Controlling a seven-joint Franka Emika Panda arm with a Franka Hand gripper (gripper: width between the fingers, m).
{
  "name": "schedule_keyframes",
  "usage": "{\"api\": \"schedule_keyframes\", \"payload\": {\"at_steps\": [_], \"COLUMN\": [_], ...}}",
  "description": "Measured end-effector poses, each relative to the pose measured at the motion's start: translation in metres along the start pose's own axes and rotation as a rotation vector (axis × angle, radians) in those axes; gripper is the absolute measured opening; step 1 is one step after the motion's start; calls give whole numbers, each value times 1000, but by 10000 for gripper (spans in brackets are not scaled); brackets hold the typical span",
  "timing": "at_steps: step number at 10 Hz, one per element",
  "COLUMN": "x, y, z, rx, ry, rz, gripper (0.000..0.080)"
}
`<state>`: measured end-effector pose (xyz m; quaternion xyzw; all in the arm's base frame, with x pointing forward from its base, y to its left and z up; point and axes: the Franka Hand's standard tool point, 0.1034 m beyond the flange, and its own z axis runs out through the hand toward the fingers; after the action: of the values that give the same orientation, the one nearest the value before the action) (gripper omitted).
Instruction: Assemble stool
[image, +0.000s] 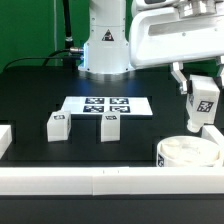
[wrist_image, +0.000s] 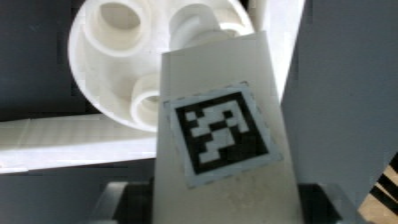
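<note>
My gripper (image: 203, 100) is shut on a white block leg (image: 205, 104) with a black-and-white tag, held above the round white seat (image: 187, 152) at the exterior view's right. In the wrist view the held leg (wrist_image: 217, 120) fills the middle, its tag facing the camera, and the seat (wrist_image: 134, 60) with its round sockets lies beyond its far end. Two more tagged legs (image: 57, 126) (image: 110, 127) lie on the black table in the middle-left. The fingertips are partly hidden by the leg.
The marker board (image: 106, 105) lies flat behind the two lying legs. A long white rail (image: 100, 180) runs along the front edge, and a white block (image: 4, 140) sits at the exterior view's left. The robot base (image: 103, 50) stands at the back.
</note>
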<state>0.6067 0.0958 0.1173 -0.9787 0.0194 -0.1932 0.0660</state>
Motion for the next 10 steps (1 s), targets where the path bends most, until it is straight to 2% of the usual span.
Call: {"api": "schedule_keyframes", "payload": {"at_steps": [2,3,6,7,8,10], "x": [15,13,17,20,15,14], "y": [-1,-13,-12,-14,-12,-6], "z": [4,4,5,5,12,15], "rx": [22,29,25,28,25,19], "ry": [14,14,88,209,237,228], "rz": [28,26,11,11,11,7], "gripper": [324,324,324,324,324,324]}}
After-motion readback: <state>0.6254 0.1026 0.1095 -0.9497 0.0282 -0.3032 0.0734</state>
